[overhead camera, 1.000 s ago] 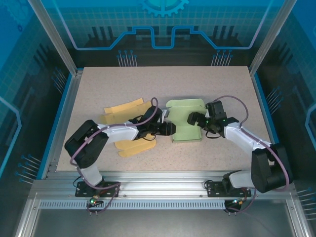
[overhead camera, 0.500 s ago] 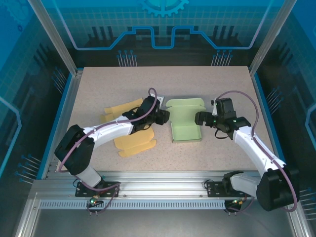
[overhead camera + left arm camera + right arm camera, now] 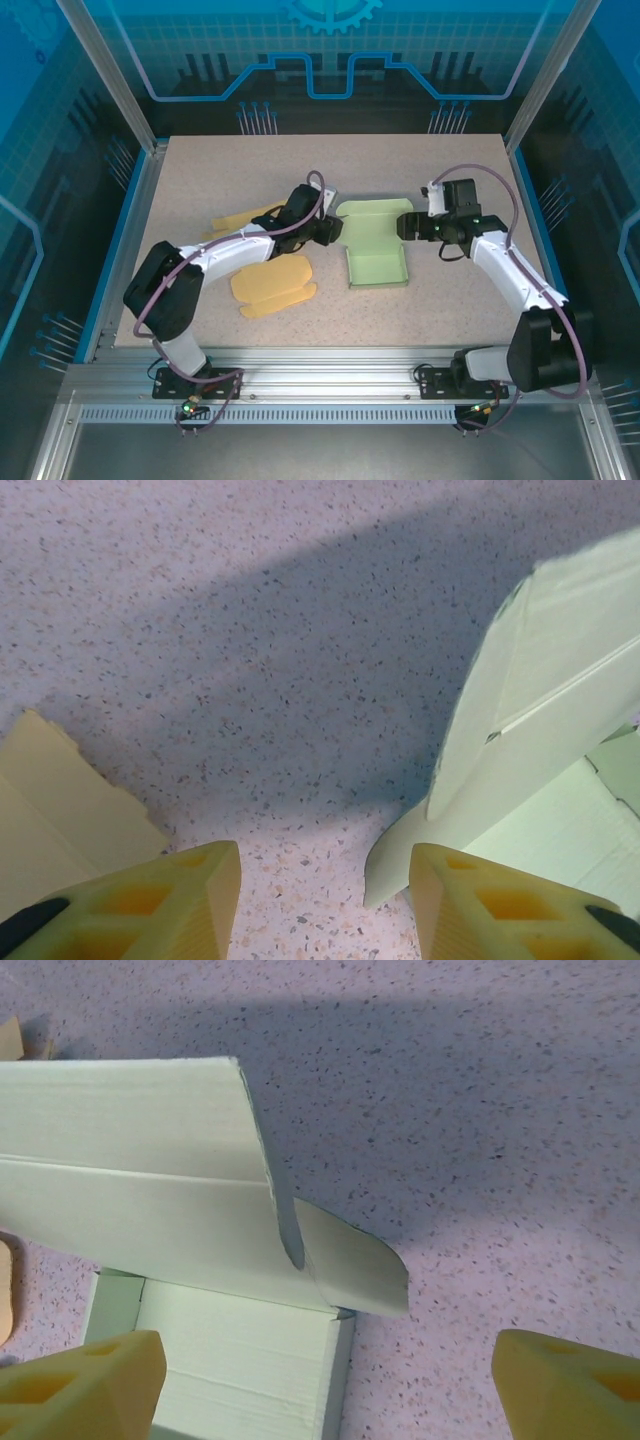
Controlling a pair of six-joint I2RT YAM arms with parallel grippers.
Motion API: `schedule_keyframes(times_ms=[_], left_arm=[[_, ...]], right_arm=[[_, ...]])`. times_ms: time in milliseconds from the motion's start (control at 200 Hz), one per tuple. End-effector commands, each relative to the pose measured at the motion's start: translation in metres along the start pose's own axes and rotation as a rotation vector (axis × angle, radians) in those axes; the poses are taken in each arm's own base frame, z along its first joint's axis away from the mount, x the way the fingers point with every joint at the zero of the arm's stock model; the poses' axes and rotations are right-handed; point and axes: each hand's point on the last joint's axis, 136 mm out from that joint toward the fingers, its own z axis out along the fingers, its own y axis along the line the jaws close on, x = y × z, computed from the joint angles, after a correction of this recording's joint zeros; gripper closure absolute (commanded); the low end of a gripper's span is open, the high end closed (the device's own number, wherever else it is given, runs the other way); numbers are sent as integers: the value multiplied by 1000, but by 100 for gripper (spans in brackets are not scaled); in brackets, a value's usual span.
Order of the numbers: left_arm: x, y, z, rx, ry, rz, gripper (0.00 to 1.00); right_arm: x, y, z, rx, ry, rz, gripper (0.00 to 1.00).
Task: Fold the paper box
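The pale green paper box (image 3: 376,266) lies mid-table as a shallow tray, its lid panel (image 3: 375,213) standing up along the far side. My left gripper (image 3: 336,229) is at the box's far left corner, open. In the left wrist view the tip of a rounded side flap (image 3: 520,730) reaches down just inside the right fingertip (image 3: 480,900), and bare table lies between the fingers. My right gripper (image 3: 403,226) is open wide at the far right corner. In the right wrist view, the right gripper (image 3: 325,1380) straddles the tray's right wall (image 3: 340,1370), below a curved lid flap (image 3: 350,1260).
Flat yellow paper blanks lie left of the box, one near the front (image 3: 272,285) and one behind my left arm (image 3: 238,222); its corner shows in the left wrist view (image 3: 50,820). Blue rails edge the speckled table (image 3: 450,170).
Both grippers moved toward the far end of the box. The left left the box's left wall; the right drew back out of the tray to the right corner, its jaws narrowing slightly.
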Motion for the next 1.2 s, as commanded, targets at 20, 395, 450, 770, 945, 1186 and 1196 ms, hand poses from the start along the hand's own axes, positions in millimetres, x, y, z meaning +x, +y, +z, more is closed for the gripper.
schedule_keyframes(times_ms=[20, 395, 450, 770, 945, 1186, 1196], left_arm=[[-11, -5, 8, 42, -24, 21, 51], [-6, -8, 23, 91, -22, -2, 52], [-7, -9, 24, 97, -24, 0, 52], [-11, -12, 27, 121, -26, -6, 67], [-17, -16, 26, 135, -42, -14, 78], [-27, -21, 21, 164, -77, -30, 85], [-28, -21, 21, 165, -79, -32, 85]], right_arm=[[-17, 3, 4, -49, -38, -37, 15], [-19, -10, 32, -154, -39, 22, 20], [-19, -9, 37, -173, -33, 25, 22], [-18, 0, 45, -247, -26, 34, 42], [-19, 5, 43, -270, -32, 35, 60], [-21, 11, 38, -257, -52, 35, 77], [-22, 11, 37, -255, -53, 35, 78]])
